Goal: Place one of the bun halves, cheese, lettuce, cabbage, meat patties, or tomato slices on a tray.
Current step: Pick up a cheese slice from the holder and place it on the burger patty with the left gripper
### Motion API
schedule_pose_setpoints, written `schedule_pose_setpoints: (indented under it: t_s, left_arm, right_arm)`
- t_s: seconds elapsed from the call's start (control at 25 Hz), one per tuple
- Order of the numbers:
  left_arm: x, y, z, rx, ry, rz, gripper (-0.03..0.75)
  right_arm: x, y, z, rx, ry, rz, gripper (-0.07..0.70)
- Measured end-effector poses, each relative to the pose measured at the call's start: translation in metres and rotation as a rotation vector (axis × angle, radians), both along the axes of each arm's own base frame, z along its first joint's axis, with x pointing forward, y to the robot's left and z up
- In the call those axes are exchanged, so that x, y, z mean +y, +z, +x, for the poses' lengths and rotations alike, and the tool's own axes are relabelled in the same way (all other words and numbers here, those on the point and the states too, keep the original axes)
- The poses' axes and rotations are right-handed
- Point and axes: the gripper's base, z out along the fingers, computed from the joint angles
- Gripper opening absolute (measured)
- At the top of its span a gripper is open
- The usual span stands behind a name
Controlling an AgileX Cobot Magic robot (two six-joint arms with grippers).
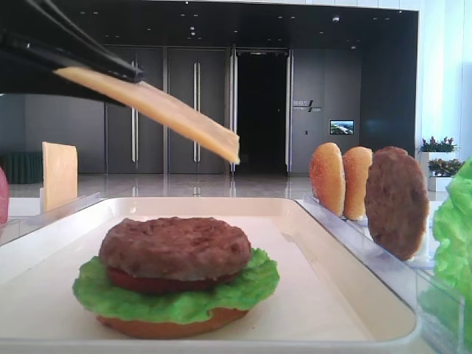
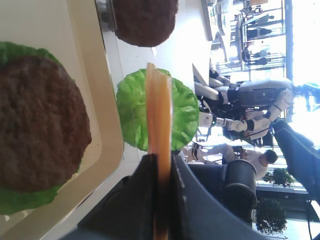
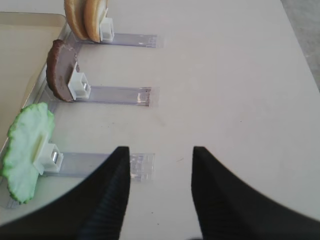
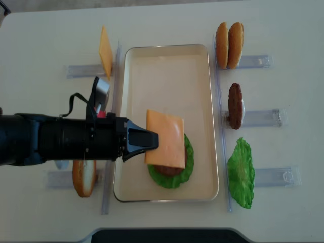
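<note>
Sitting toward the 6 o'clock end of the cream-white rectangular tray (image 4: 202, 71) is a half-built burger: a golden bun half (image 1: 169, 324) at the bottom, then ruffled green lettuce (image 1: 243, 284), a dark-red tomato slice (image 1: 147, 282) and a brown mottled meat patty (image 1: 175, 247) on top. Clear plastic racks (image 4: 263, 117) at 3 o'clock of the tray hold two upright bun halves (image 4: 229, 44), a spare patty (image 4: 235, 105) and a second lettuce leaf (image 4: 241, 173); at 9 o'clock stand a spare cheese slice (image 4: 105, 50) and another bun half (image 4: 83, 177).

The left gripper (image 4: 152, 140) is clamped on one edge of a thin square pale-orange cheese slice (image 4: 166, 138), which hangs tilted in the air above the stacked patty, not touching it. The right gripper (image 3: 160, 175) hovers over bare table with its jaws spread and nothing between them.

A small sign on the far wall is too blurred to read.
</note>
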Motion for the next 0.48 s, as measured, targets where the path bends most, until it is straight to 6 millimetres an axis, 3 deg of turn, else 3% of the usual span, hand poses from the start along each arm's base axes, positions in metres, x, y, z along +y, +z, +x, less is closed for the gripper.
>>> schedule_pose_setpoints:
  t_s: [0.48]
  left_arm:
    - [-0.001,-0.018,0.003,0.030,-0.022,0.021,0.034]
  right_arm:
    - [0.000,0.000,0.000,0.000,0.000,0.000,0.313]
